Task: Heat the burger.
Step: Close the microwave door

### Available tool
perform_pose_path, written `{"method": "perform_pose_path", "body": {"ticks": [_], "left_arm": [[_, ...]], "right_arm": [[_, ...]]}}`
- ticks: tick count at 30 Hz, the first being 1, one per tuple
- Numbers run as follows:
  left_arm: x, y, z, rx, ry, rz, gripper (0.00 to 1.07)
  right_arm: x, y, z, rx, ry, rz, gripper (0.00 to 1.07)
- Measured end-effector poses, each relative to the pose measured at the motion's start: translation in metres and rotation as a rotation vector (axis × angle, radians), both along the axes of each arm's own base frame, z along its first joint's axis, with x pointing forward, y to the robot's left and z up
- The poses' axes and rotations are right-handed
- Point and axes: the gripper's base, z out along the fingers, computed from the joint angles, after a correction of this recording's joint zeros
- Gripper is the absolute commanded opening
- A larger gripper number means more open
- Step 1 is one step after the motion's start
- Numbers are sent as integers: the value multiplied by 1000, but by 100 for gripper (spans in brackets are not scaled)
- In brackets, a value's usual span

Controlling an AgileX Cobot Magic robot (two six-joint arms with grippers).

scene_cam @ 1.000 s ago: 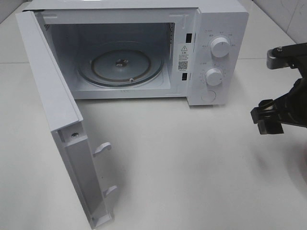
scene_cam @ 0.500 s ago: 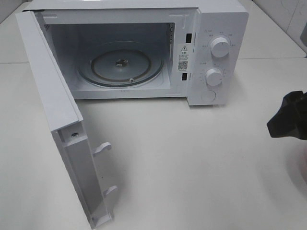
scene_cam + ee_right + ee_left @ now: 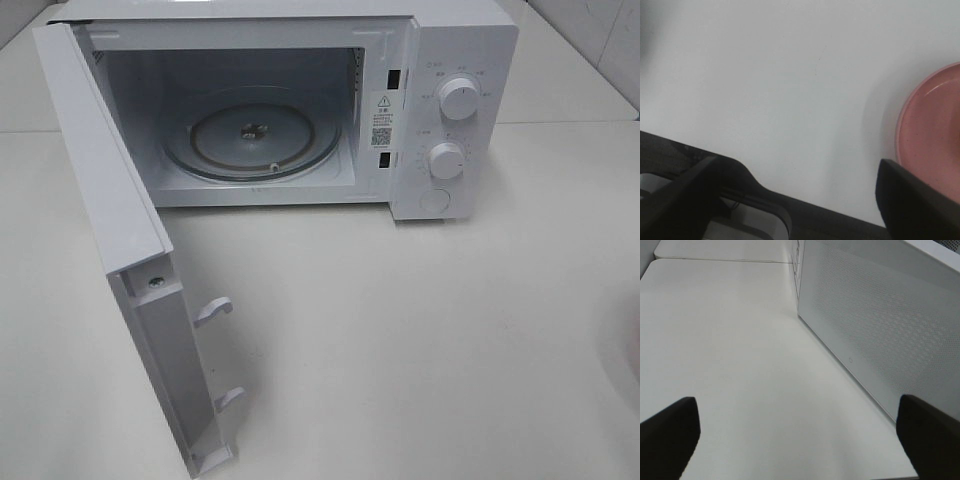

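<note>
Burger: not showing in any view; its place cannot be told. Microwave (image 3: 300,110) is standing at the worktop's (image 3: 400,330) back edge, door (image 3: 120,230) swung fully open, glass turntable (image 3: 250,140) bare. Pink plate (image 3: 935,135) is lying near the right gripper (image 3: 795,200), showing no food on its visible part. Right fingers (image 3: 910,195) are standing wide, holding nothing. Left gripper (image 3: 800,435) is hanging beside the door's outer face, fingers (image 3: 670,435) fully spread, holding nothing. Right arm judged nearer the plate; burger's bearing from either gripper unknown.
</note>
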Motion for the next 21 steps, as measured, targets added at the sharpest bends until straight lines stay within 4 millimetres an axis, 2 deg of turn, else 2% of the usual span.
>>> {"method": "perform_pose_path", "body": {"ticks": [2,4,5,6,8,11,13,15,16,19,21], "left_arm": [[0,0,0,0,0,0,100],[0,0,0,0,0,0,100],[0,0,0,0,0,0,100],[0,0,0,0,0,0,100],[0,0,0,0,0,0,100],[0,0,0,0,0,0,100],[0,0,0,0,0,0,100],[0,0,0,0,0,0,100],[0,0,0,0,0,0,100],[0,0,0,0,0,0,100],[0,0,0,0,0,0,100]], "right_arm": [[-25,-8,12,32,-101,3,74],[-32,-11,15,43,-135,3,74],[-47,-16,19,63,-197,0,74],[-47,-16,19,63,-197,0,74],[-65,-23,23,82,-275,-37,74],[-72,-26,24,87,-302,-57,74],[-93,-33,26,94,-404,-121,74],[-96,-34,26,93,-423,-136,74],[-105,-36,27,91,-467,-162,74],[-107,-37,25,90,-481,-170,74],[-115,-38,12,77,-529,-200,77]]}}
